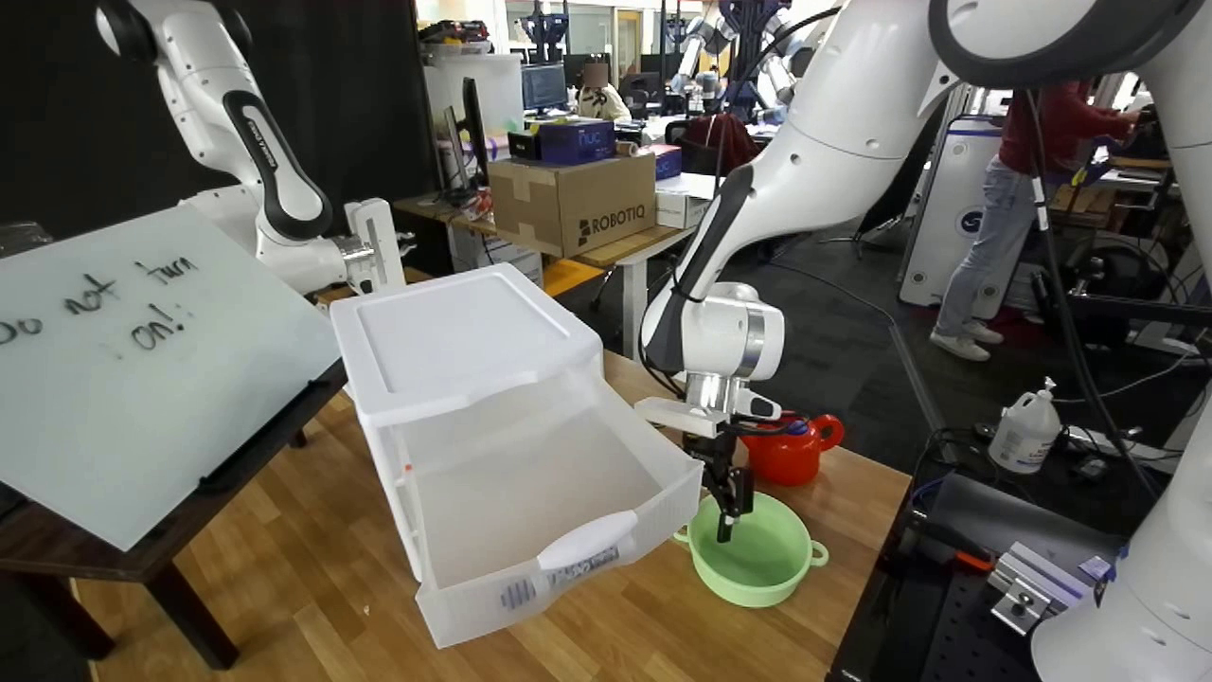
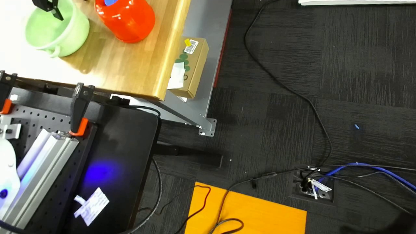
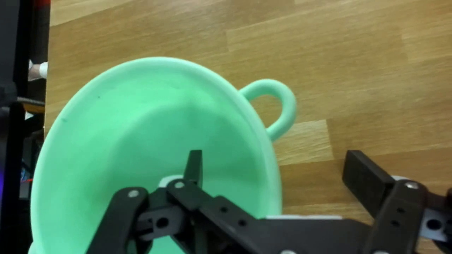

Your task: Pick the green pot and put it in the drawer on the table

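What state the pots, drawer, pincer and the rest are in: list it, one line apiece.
Green pot, upright on the table, not gripped.
Drawer, pulled open.
Pincer, open, at the green pot, holding nothing.
Red pot, upright on the table, apart from the green pot.
Whiteboard, written on: "Do not turn on!"
Pump bottle, upright.
Robotiq carton, looks closed.

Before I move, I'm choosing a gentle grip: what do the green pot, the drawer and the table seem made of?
Green pot: probably molded plastic, perhaps silicone; smooth, evenly colored, with a soft satin look.
Drawer: likely thin translucent plastic; it looks milky and cloudy, with a fairly dull finish.
Table: wood or wood-look laminate, apparently semi-gloss; grain and staggered strips show.
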`<state>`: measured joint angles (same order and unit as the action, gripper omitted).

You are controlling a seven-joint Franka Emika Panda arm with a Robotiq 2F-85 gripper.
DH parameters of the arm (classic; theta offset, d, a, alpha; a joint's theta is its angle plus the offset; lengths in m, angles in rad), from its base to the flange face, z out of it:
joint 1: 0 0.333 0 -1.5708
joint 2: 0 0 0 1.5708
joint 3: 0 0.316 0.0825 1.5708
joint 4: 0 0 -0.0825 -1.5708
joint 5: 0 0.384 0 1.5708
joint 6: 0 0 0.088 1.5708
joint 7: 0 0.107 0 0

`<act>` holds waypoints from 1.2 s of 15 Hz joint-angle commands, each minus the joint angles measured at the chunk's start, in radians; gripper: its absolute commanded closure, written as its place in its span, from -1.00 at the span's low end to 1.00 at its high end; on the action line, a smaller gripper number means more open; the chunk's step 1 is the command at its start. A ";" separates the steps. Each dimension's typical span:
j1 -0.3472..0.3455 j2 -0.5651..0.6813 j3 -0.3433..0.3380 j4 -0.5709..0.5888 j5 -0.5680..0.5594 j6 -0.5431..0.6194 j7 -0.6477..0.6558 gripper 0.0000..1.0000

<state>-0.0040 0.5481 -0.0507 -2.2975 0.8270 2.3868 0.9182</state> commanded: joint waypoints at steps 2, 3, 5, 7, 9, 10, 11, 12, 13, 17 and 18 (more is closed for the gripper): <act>0.012 -0.059 0.011 -0.098 0.118 0.107 -0.046 -1.00; 0.016 -0.066 0.009 -0.106 0.119 0.107 -0.050 -1.00; 0.025 -0.082 0.006 -0.122 0.113 0.118 -0.044 -1.00; 0.035 -0.096 0.003 -0.131 0.093 0.120 -0.041 -0.47; 0.048 -0.107 0.001 -0.134 0.075 0.119 -0.030 -0.19; 0.053 -0.111 0.001 -0.135 0.071 0.121 -0.027 -0.05; 0.058 -0.113 0.002 -0.134 0.067 0.119 -0.027 0.09; 0.060 -0.115 0.003 -0.135 0.067 0.119 -0.029 0.25; 0.062 -0.116 0.004 -0.136 0.067 0.118 -0.031 0.36; 0.055 -0.125 0.004 -0.140 0.069 0.105 -0.052 0.91; 0.049 -0.127 0.006 -0.138 0.069 0.092 -0.068 1.00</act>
<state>0.0552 0.4503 -0.0463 -2.4155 0.9075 2.4850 0.8885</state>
